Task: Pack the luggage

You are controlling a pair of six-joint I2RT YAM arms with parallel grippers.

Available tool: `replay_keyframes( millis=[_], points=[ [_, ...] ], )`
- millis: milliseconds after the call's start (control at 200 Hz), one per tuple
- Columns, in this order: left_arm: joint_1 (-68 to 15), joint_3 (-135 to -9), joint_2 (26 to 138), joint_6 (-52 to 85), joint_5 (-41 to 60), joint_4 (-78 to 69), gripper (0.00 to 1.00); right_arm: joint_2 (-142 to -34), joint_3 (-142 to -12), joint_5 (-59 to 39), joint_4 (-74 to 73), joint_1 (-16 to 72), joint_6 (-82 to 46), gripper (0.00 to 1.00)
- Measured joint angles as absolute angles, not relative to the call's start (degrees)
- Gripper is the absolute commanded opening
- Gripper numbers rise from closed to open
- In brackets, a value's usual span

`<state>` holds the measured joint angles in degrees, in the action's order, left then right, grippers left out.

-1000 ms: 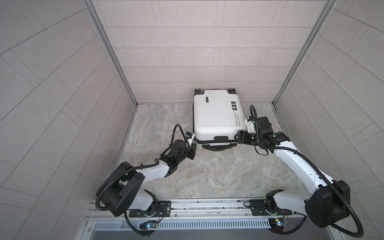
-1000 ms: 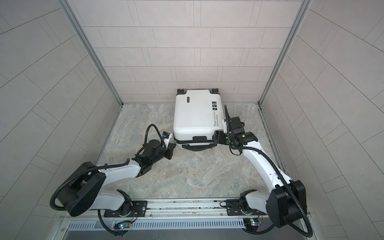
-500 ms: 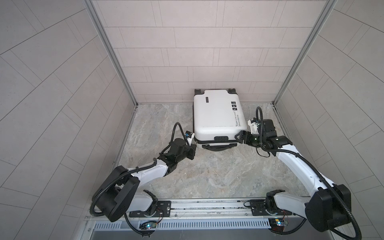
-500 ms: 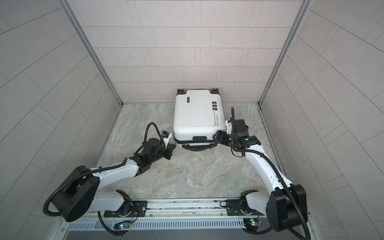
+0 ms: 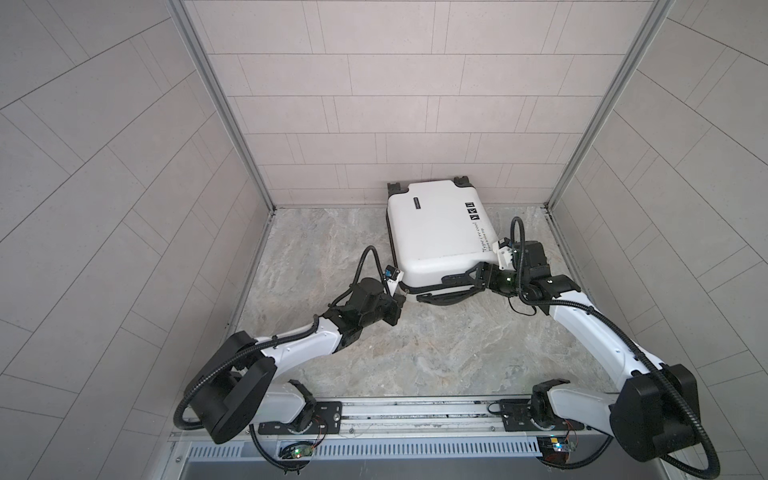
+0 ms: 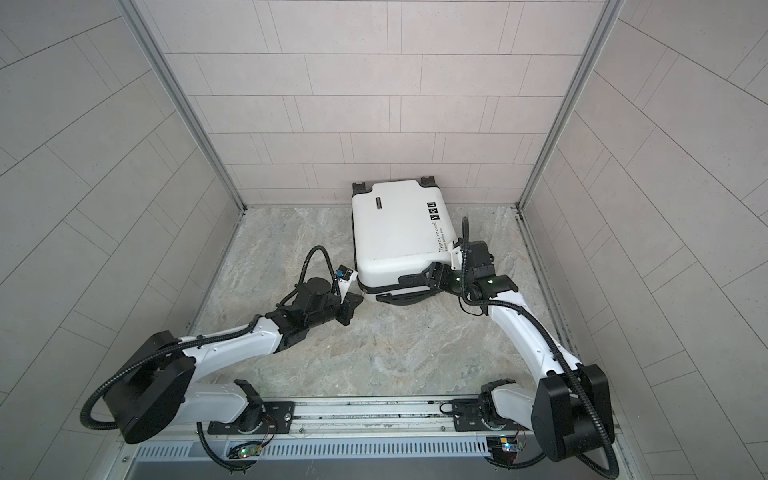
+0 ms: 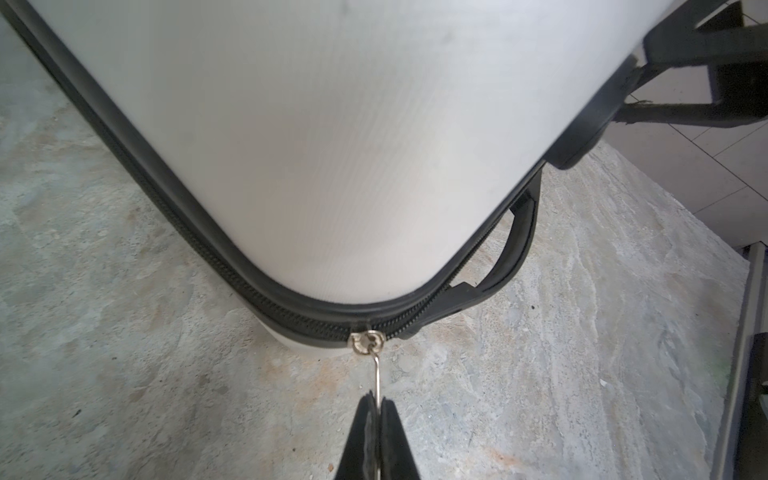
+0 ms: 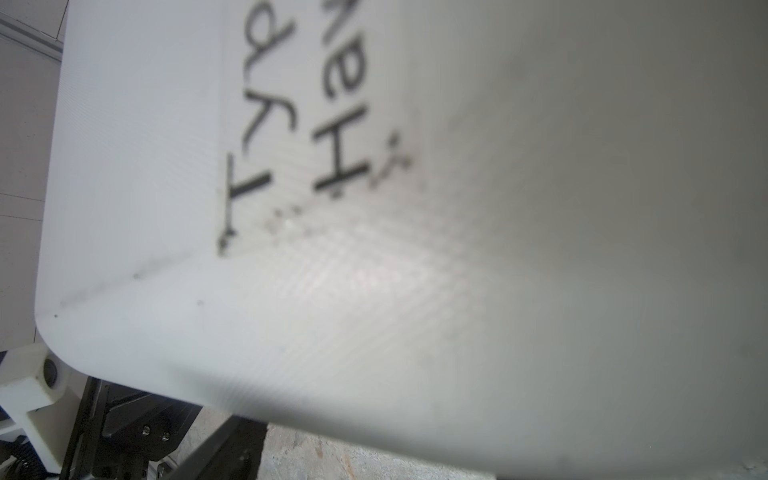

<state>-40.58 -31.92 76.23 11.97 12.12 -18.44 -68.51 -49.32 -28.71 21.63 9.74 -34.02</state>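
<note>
Pinching a thin silver zipper pull (image 7: 376, 376) with the left gripper (image 7: 376, 409), jaws pressed flat together on the metal. Pull hooked to a small silver slider (image 7: 365, 343) on the black zipper band (image 7: 195, 245), right at the near left corner of the luggage (image 5: 436, 232). Same corner in both top views, with the left arm (image 5: 299, 345) stretched low across the stone-look table (image 5: 332, 249) to reach it. Lying flat, white shell up, a bit right of the middle, far end with its two black wheels (image 5: 393, 188) up by the tiled back wall (image 5: 374, 124). Black handle (image 5: 446, 296) sticking out from the near side, bowed toward the arms. Small black words (image 5: 482, 239) running along the right edge of the shell, big and blurry in the right wrist view. Reaching in at the near right corner with the right gripper (image 5: 467, 277), jaws spread wide apart, black fingers (image 7: 685, 50) lying along the near side just above the handle. Hard to tell whether touching the shell or only just beside it.
</note>
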Motion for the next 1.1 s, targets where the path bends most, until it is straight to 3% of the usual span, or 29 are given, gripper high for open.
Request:
replay_keyframes(
  millis=[240, 575, 791, 1101],
  points=[
    [-41.1, -33.1, 78.3, 12.1, 11.7, -18.1, 0.0, -68.0, -51.2, -26.8, 25.1, 8.7, -32.8, 0.9],
    [-41.3, -33.4, 80.1, 12.7, 11.6, -18.7, 0.0, -68.1, -54.9, -30.0, 24.3, -7.0, -32.5, 0.95],
    [-41.3, -33.4, 80.1, 13.1, 11.5, -18.7, 0.0, -76.8, -57.6, -37.6, 15.4, -7.4, -35.8, 0.96],
    [-41.6, -33.4, 80.1, 13.2, 11.2, -18.7, 0.0, -80.0, -56.1, -40.6, 6.8, -5.6, -40.8, 0.95]
  ],
)
